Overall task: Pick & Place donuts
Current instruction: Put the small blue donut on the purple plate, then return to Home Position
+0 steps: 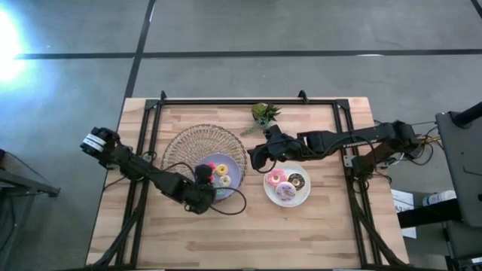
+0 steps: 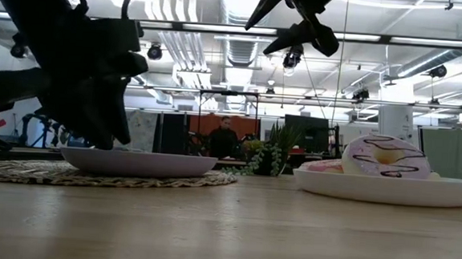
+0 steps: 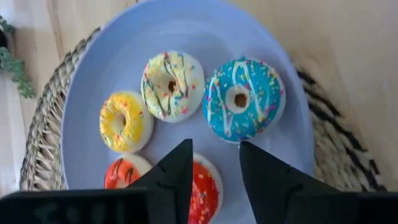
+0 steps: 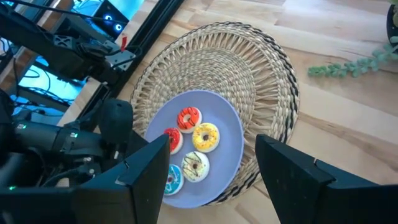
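A lavender plate point(image 3: 93, 74) lies on a woven mat point(image 4: 230, 68) and carries several donuts: white-sprinkled point(image 3: 172, 85), blue point(image 3: 244, 99), yellow point(image 3: 125, 121), orange-red point(image 3: 123, 174) and red point(image 3: 204, 186). My left gripper point(image 3: 216, 155) is open and low over the plate's near part point(image 1: 202, 181). One finger point(image 3: 177, 171) hides part of the red donut. A white plate point(image 1: 304, 197) holds three donuts: pink point(image 1: 276, 178), chocolate point(image 1: 296, 181) and pink-white point(image 1: 286, 191). My right gripper point(image 1: 260, 156) hangs open, high between the two plates point(image 2: 298, 25).
A small green plant point(image 1: 263, 114) stands near the table's far edge, behind my right gripper. The mat point(image 1: 192, 143) reaches past the lavender plate toward the far left. Black rails point(image 1: 151, 128) run along the table's left, right and far sides. Bare wood point(image 1: 248, 233) lies toward the near edge.
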### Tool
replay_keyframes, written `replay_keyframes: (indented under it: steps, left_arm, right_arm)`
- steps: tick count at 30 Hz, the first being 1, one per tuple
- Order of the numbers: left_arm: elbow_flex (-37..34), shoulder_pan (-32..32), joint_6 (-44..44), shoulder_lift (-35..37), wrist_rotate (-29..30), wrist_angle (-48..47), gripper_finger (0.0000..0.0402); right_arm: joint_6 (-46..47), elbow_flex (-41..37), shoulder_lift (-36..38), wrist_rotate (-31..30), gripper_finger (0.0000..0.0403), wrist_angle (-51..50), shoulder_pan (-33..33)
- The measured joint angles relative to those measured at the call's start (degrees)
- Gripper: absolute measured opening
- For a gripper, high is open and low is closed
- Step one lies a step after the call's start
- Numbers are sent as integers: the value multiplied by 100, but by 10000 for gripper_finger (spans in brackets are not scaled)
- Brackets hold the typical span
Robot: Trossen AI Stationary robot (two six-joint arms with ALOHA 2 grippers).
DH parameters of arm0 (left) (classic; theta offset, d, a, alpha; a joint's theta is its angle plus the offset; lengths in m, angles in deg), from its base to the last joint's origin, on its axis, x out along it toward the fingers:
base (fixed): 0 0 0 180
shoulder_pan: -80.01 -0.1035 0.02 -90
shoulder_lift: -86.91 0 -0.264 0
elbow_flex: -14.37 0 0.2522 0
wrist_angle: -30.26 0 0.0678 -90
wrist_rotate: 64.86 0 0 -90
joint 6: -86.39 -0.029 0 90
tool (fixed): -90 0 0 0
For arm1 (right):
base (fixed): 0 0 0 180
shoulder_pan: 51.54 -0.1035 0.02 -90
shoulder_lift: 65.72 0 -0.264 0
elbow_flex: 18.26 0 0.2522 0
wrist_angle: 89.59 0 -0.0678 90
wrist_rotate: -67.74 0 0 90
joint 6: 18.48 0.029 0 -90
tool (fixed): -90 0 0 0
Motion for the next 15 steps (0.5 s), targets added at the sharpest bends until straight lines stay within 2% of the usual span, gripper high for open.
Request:
replay_keyframes:
  steps: [4,8,12,15]
  left_arm:
    - [8,0,163,1,-9,-366,108]
    - [86,0,727,193,-14,-753,108]
    - [78,0,1315,877,-76,-800,108]
    - [1,-5,1641,1586,-380,-679,108]
  right_arm:
    - [0,-4,0,0,228,2,0]
    - [-17,-4,0,130,228,4,0]
    - [-84,-4,18,322,228,11,-35]
    - [-366,-9,146,323,228,29,-127]
